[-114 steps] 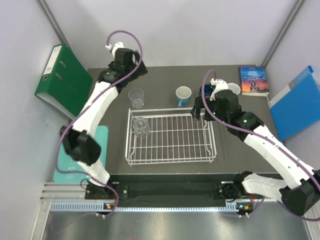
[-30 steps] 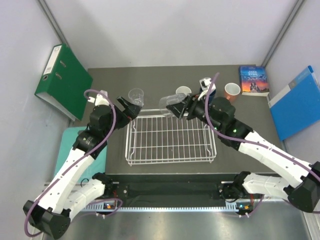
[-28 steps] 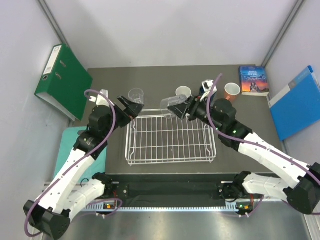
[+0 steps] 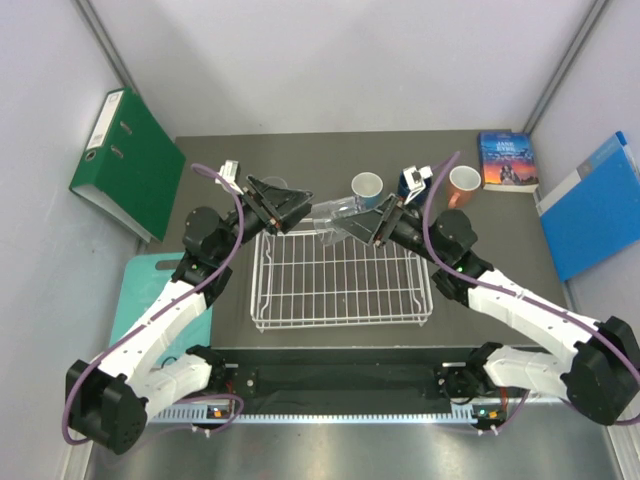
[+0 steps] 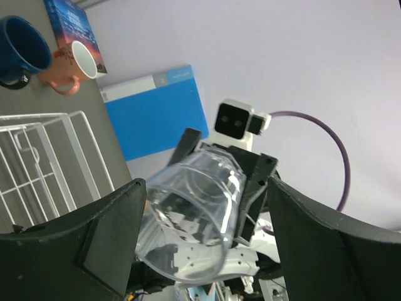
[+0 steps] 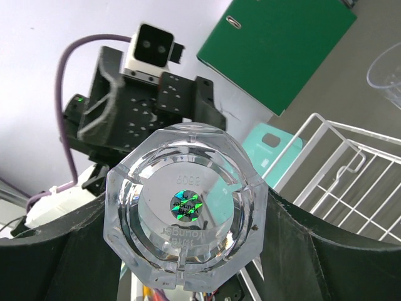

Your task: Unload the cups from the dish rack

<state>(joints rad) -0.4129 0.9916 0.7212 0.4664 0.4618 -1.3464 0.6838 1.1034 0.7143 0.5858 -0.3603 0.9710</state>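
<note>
Glass tumbler (image 4: pixel 335 217): we see it in the air over the far rim of the rack, held roughly on its side, base towards the right arm and mouth towards the left arm.
Right end effector (image 6: pixel 187 207): clamped on the base end of the glass tumbler; in the right wrist view both fingers (image 6: pixel 56 251) lie against the sides of the glass.
Left end effector (image 5: pixel 207 188): apart, with the two fingers on either side of the mouth end; one sits close against the glass and we see a gap at the other.
Rack (image 4: pixel 340 322): white wire, flat on the dark surface (image 4: pixel 480 260) between the two arms.
Second tumbler (image 6: pixel 385 75): upright on the surface just beyond the rack's far left corner.
Mugs: the light blue mug (image 4: pixel 367 187), dark blue mug (image 5: pixel 22 53) and salmon mug (image 4: pixel 463 181) stand in a row beyond the rack's far side.
Surroundings: we note a book (image 4: pixel 505 160) at the far right corner, a green binder (image 4: pixel 125 160) against the left wall, a blue folder (image 4: pixel 595 205) at the right and a teal board (image 4: pixel 140 290) at the left.
</note>
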